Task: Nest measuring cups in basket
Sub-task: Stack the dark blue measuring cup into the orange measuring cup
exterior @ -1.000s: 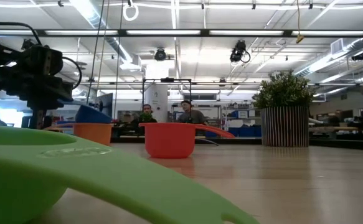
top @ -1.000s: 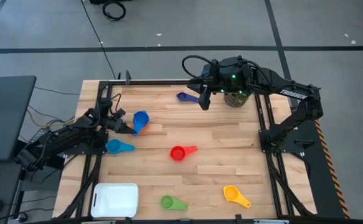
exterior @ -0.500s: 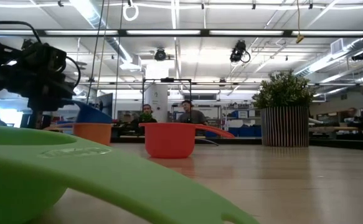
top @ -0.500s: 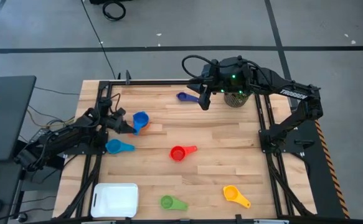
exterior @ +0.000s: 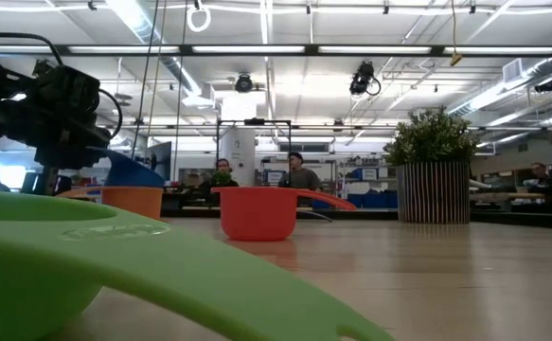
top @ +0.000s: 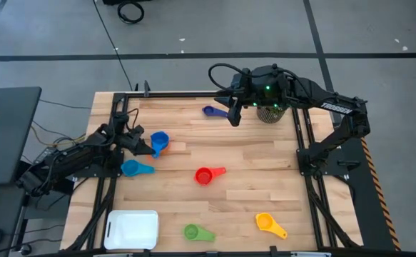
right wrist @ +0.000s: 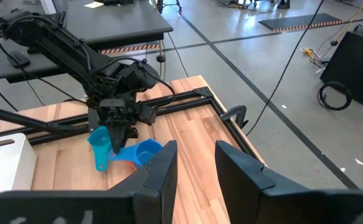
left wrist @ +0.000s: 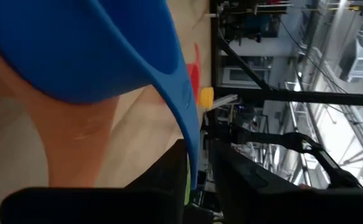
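While left claw (top: 145, 145) releases blue cup (top: 160, 138) over orange, near table edge (top: 112, 128); right claw (top: 234, 118) parted, idle.

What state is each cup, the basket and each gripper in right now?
Blue cup: tilted on top of the orange cup.
Orange cup: upright, under the blue one.
Light blue cup: loose, upright.
Navy cup: loose, upright.
Red cup: loose, upright.
Yellow cup: loose, upright.
Green cup: loose, upright.
Basket: empty.
Left gripper: at the blue cup's handle.
Right gripper: open, empty.
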Motion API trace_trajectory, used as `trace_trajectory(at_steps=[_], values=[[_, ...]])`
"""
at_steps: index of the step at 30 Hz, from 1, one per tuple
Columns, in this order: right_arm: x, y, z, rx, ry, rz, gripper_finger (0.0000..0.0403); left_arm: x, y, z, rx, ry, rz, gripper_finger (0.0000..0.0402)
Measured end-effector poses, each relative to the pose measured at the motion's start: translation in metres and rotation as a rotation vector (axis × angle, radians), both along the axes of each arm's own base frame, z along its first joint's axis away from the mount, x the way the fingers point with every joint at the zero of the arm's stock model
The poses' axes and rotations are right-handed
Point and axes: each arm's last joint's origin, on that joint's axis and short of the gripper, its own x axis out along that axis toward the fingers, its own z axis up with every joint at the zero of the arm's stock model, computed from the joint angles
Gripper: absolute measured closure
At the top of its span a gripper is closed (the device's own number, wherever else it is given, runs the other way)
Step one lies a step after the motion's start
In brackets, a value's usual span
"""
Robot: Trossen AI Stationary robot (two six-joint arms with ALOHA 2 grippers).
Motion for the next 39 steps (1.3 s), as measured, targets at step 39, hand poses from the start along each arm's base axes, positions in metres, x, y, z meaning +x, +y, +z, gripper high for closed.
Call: trace_trajectory(at_steps=[39], values=[[0.0000, 0.0000, 0.0000, -0.008, 0.003, 0.003, 0.0288, -0.0018, -0.0049, 0.0006, -0.153, -0.022, -0.085, 0.0299]])
